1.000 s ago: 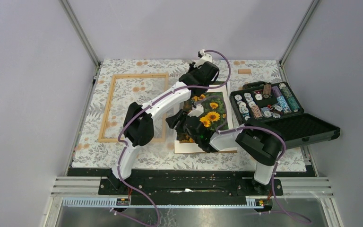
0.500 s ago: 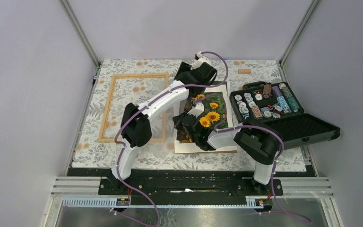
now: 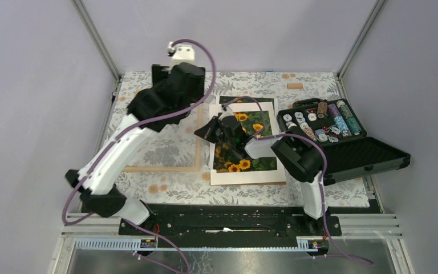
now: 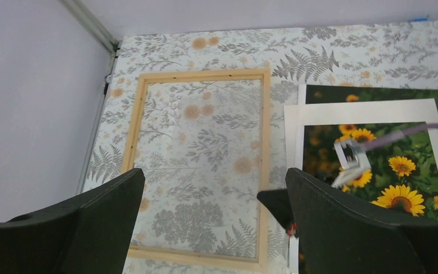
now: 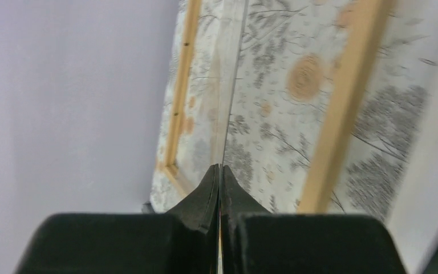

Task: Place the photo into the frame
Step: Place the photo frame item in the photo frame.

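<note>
The right hand (image 5: pixel 219 171) is closed, its two black fingertips pressed together with no gap showing. In the right wrist view a thin pale line runs on from the tips, and I cannot tell whether that is a sheet caught between them. This hand sits low at the left edge of the white cardboard mat (image 4: pixel 370 112), its tips reaching just to the right bar of the frame (image 4: pixel 202 75). The frame is a thin rectangle of light natural wood. It lies flat on the left half of the bench (image 3: pixel 177 185), on the grey fern-and-flower cloth, whose pattern shows through the frame's middle.

The left hand (image 4: pixel 214 182) is spread wide and holds nothing. It hangs high above the frame, well apart from everything on the bench.

The photo (image 4: pixel 416 171), a rectangular print of yellow-orange sunflowers on dark green leaves, lies flat just right of the frame and shows through the window of the mat. A dark strip with a spot of yellow shows beyond the mat's far edge; I cannot tell whether it belongs to the same print.

Right of the mat stands an open black plastic case (image 3: pixel 365 154), its tray full of round poker chips (image 3: pixel 319 123). A small wooden block (image 3: pixel 295 86) lies near the bench's far edge.
</note>
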{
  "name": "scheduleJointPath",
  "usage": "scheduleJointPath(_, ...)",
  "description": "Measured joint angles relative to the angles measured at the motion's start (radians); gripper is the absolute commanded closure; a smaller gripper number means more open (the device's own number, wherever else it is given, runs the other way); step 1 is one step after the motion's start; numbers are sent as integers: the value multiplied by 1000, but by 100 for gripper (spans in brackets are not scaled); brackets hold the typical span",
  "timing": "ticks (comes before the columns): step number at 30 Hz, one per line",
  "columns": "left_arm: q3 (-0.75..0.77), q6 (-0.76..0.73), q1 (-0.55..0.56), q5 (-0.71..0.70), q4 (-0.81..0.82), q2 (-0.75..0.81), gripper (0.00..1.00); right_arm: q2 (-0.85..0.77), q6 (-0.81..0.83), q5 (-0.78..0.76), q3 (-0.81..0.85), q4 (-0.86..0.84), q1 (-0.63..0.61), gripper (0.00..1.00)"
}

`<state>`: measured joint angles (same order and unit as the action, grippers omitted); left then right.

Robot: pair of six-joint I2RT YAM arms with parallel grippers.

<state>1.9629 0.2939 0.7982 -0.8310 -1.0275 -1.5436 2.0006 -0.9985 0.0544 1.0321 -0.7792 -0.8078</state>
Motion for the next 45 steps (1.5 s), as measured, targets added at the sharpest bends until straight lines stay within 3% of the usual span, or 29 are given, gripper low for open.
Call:
scheduleJointPath(5,-80,31,-2,-26,-13,144,1,162,-48,232,172,-43,40,100)
scheduleJointPath(13,-167,58,-2,-57,-23,167,1,338,-72,418,337,-87,77,100)
scheduleJointPath(19,-190,65,-2,-67,-24,163,1,385,-76,438,377,-95,96,100)
scheduleJointPath(45,-292,35,-2,-96,56,150,1,352,-77,461,235,-124,96,100)
